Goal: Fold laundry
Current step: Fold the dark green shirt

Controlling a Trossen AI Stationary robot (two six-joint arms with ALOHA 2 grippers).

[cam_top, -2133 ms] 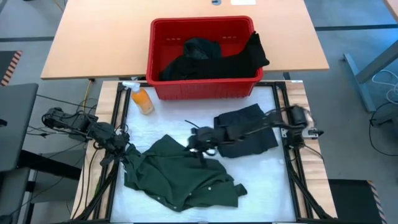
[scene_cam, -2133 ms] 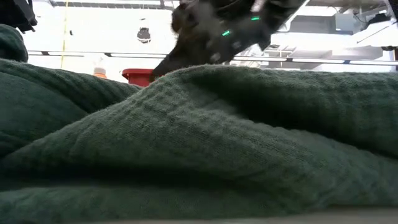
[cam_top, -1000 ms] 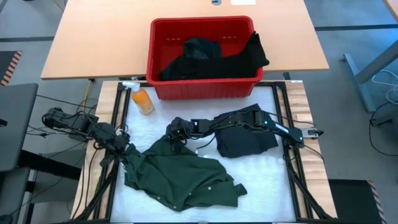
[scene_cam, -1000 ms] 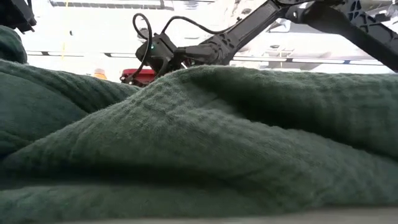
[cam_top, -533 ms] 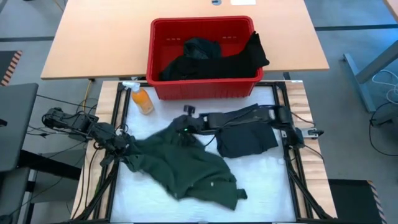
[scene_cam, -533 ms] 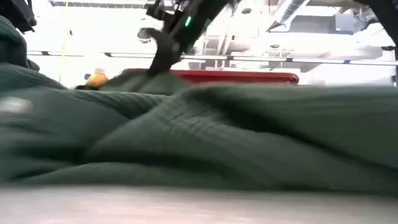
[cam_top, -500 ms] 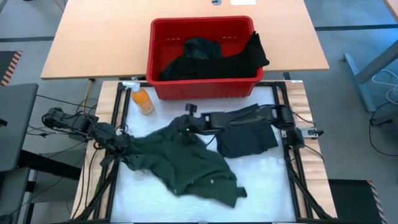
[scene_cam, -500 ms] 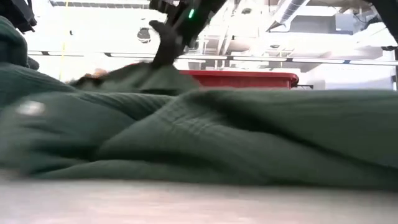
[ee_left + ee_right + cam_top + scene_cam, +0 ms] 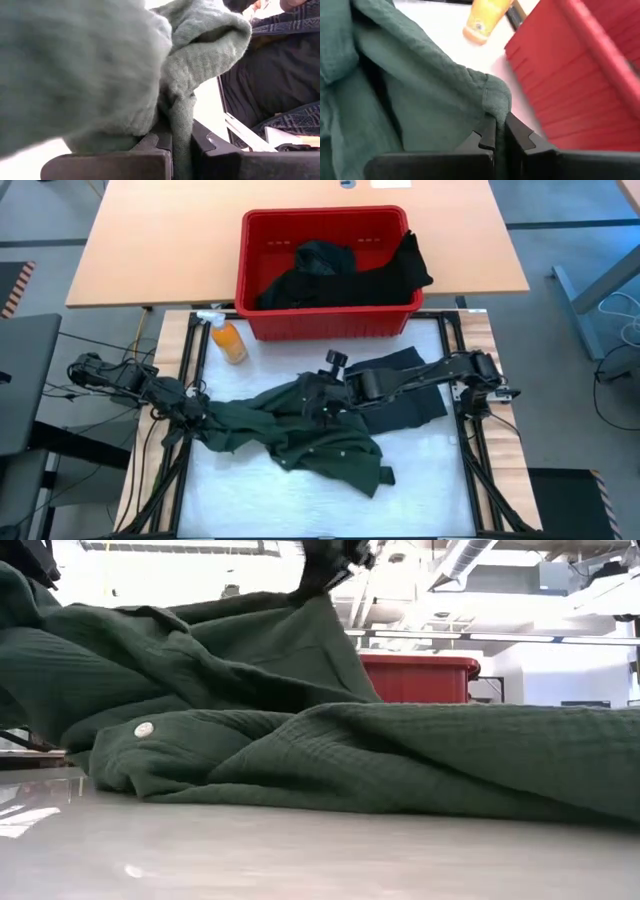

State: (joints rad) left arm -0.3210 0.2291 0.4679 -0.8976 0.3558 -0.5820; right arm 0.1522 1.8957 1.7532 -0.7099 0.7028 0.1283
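The dark green shirt [image 9: 300,430] is strung across the white mat between both grippers, and its near part [image 9: 400,760], with a button, lies on the table. My left gripper [image 9: 203,416] at the mat's left edge is shut on the shirt's left end. My right gripper [image 9: 320,396] at mid-table is shut on a raised part of the shirt. A black garment [image 9: 405,402] lies flat on the mat under the right arm. More dark clothes [image 9: 340,272] sit in the red basket. My left gripper pinches a bunched fold of the green shirt [image 9: 181,125] between its two fingers; the cloth bulges over the fingers and runs off toward the other arm. My right gripper pinches a folded edge of the shirt [image 9: 496,107] between its fingers from above, lifted off the table [image 9: 315,595], with cloth sloping down from it.
The red basket [image 9: 250,280] stands on the mat's far edge against the wooden table behind. An orange bottle [image 9: 229,340] stands at the far left of the mat. Bare white mat [image 9: 430,480] shows near the right front corner.
My right gripper reached left to the shirt's far edge, shut on it, then moved right and up. The shirt, loosely spread before, is drawn out into a band between the grippers; its near left part has slid away from the table's near edge. The left gripper kept still.
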